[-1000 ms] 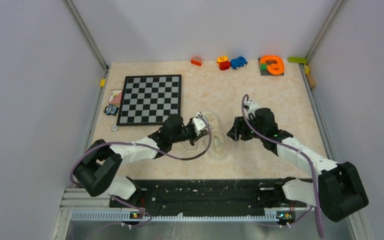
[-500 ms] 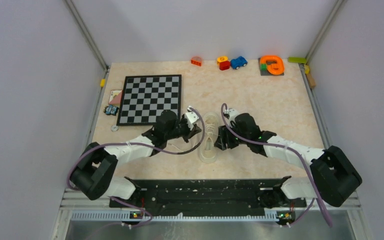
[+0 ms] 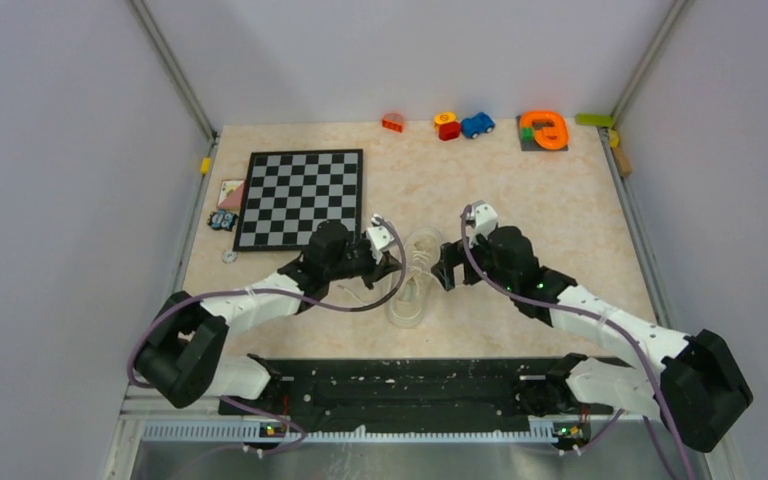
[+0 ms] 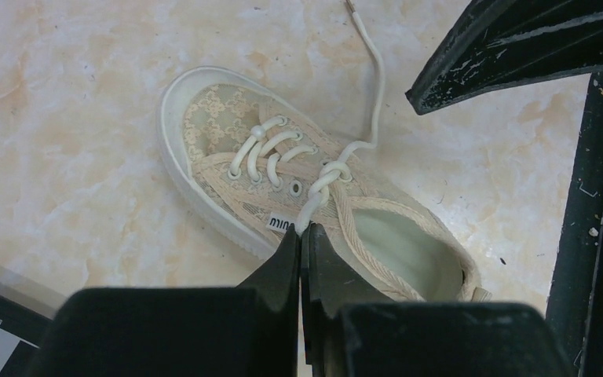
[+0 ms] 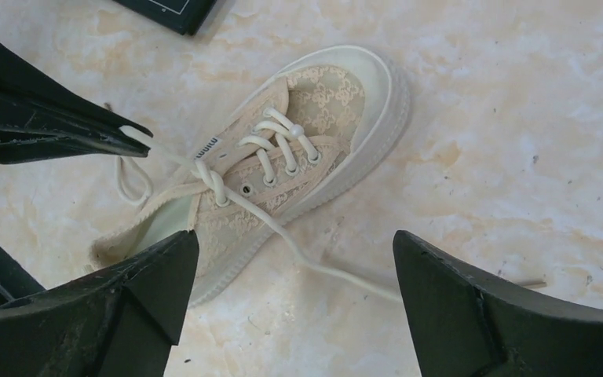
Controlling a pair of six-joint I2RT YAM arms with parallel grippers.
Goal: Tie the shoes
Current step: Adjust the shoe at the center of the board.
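The cream sneaker lies in the middle of the table, toe pointing away, between both grippers. Its laces are crossed in a single knot above the eyelets. My left gripper is shut on one lace end just left of the shoe's opening. The other lace trails loose across the table on the right side. My right gripper hangs open above that loose lace, beside the shoe, holding nothing.
A chessboard lies at the back left, with small items beside it. Toy blocks, a blue car and an orange ring line the far edge. Each wrist view shows the other arm's fingers close by.
The right gripper moved in to the shoe's right side and opened wide. The shoe slid a little to the left. The left gripper stayed shut on its lace.
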